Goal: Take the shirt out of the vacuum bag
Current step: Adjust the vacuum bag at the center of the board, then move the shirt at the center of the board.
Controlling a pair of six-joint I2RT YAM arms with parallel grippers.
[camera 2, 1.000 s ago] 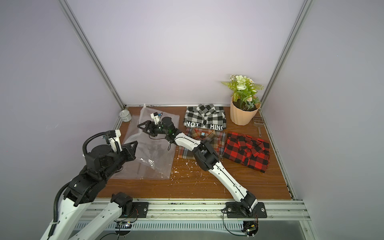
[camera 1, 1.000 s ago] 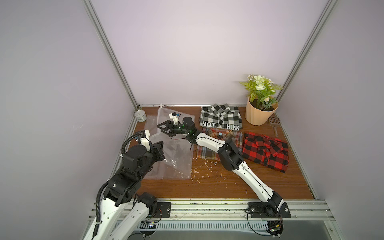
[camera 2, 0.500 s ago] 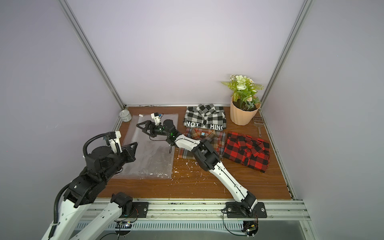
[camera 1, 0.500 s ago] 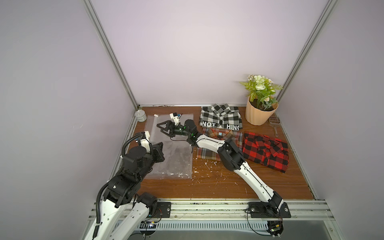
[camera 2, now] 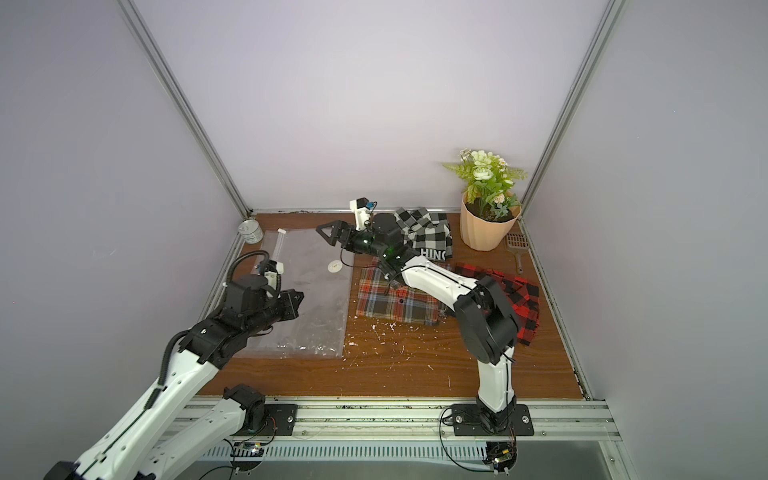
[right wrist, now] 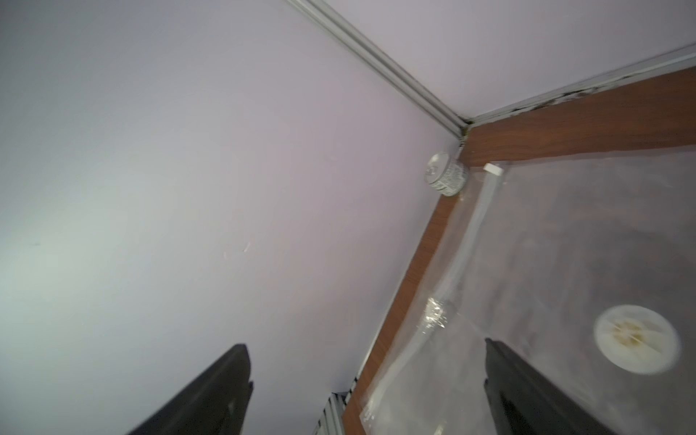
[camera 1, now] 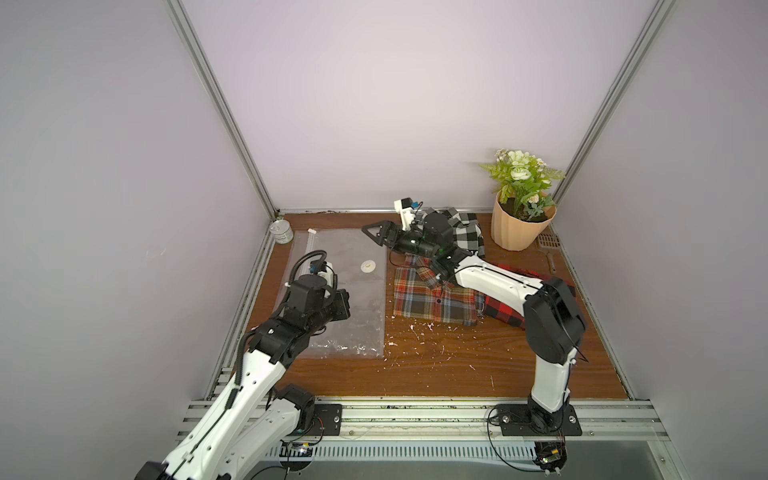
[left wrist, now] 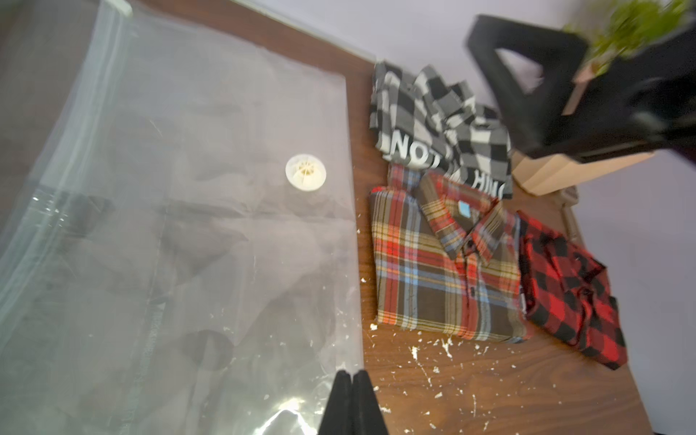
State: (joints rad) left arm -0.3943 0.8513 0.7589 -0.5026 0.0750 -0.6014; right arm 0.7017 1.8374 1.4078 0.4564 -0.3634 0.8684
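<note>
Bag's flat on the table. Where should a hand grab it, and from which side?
Likely the bag's near right corner, pinched from the table side, low and sideways. The film lies flat, so only an edge offers purchase; there it is wrinkled.

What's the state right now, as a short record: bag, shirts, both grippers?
vacuum bag: flat on the table, no shirt visible inside
valve: facing up
shirts outside bag: black-and-white check shirt, multicolour plaid shirt, red-and-black shirt
left gripper: shut, above the bag
right gripper: open, empty, over the bag's far corner
</note>
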